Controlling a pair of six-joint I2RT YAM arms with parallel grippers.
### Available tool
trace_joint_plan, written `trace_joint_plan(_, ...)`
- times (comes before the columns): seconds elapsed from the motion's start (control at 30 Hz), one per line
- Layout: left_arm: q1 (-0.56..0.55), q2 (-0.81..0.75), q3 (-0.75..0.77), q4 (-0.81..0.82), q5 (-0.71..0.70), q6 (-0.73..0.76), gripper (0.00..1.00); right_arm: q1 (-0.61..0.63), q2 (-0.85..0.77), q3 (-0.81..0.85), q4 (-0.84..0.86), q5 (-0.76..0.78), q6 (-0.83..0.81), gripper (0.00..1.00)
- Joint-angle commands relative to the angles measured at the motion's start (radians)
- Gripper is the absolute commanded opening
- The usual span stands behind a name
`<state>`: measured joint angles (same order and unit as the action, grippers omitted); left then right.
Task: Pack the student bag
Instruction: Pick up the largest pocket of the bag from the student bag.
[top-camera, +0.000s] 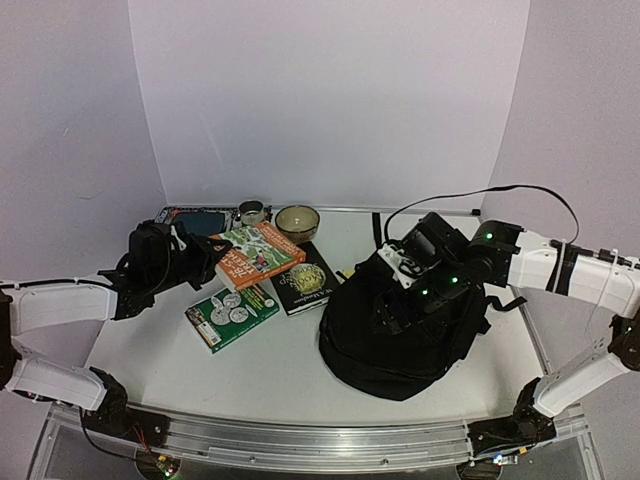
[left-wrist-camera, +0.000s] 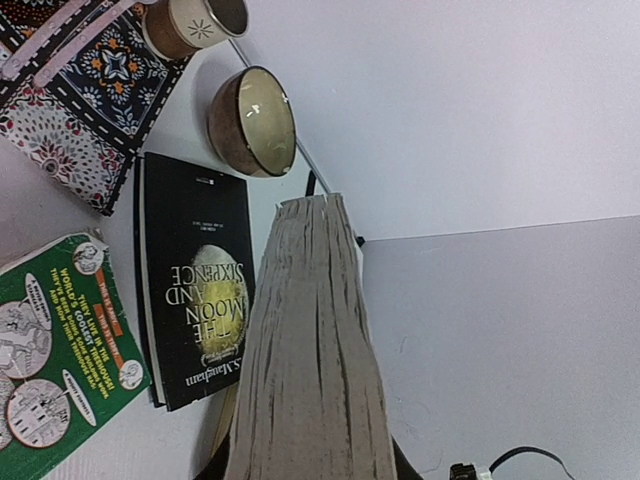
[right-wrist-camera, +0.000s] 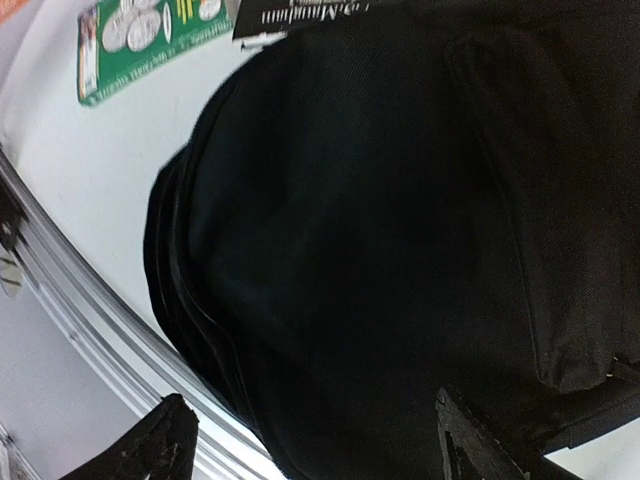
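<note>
The student bag (top-camera: 400, 335) is a large black fabric backpack lying right of centre; it fills the right wrist view (right-wrist-camera: 380, 220). My right gripper (top-camera: 400, 310) hovers over the bag's top with its jaws wide open and empty; both fingertips (right-wrist-camera: 170, 445) show at the bottom of its wrist view. My left gripper (top-camera: 215, 255) is shut on an orange and green book (top-camera: 258, 253) and holds it lifted above the table at the left. In the left wrist view the book's grey page edge (left-wrist-camera: 310, 350) stands between the jaws and hides the fingers.
A green book (top-camera: 232, 315) and a black book titled The Moon and Sixpence (top-camera: 308, 282) lie flat under the held one. A brown bowl (top-camera: 297, 222), a small cup (top-camera: 251, 212) and a patterned pouch (top-camera: 195, 218) stand at the back. A metal rail (top-camera: 300, 440) edges the table's front.
</note>
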<state>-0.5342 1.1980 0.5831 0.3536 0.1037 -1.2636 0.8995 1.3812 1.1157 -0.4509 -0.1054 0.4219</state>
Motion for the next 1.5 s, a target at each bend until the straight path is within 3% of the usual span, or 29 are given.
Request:
trace_joint_plan(0.0,0.024,-0.062,0.025,0.043,0.054,0.030,0.00,0.024,0.028,0.037,-0.192,0.052,-0.106,0.82)
trace_joint_plan(0.5,0.032,-0.030,0.099,-0.035,0.097,0.092,0.00,0.191,0.112,0.052,-0.348,0.079,-0.205,0.74)
trace_joint_plan(0.87,0.032,-0.009,0.141,-0.044,0.171,0.115,0.00,0.232,0.213,0.096,-0.333,0.300,-0.250,0.54)
trace_joint_plan(1.1,0.031,-0.011,0.145,-0.047,0.202,0.115,0.00,0.244,0.254,0.086,-0.305,0.284,-0.272,0.52)
trace_joint_plan(1.37,0.033,-0.007,0.154,-0.047,0.236,0.110,0.00,0.265,0.294,0.078,-0.274,0.284,-0.285,0.58)
trace_joint_plan(1.47,0.031,-0.009,0.159,-0.047,0.249,0.105,0.00,0.265,0.299,0.086,-0.257,0.322,-0.285,0.50)
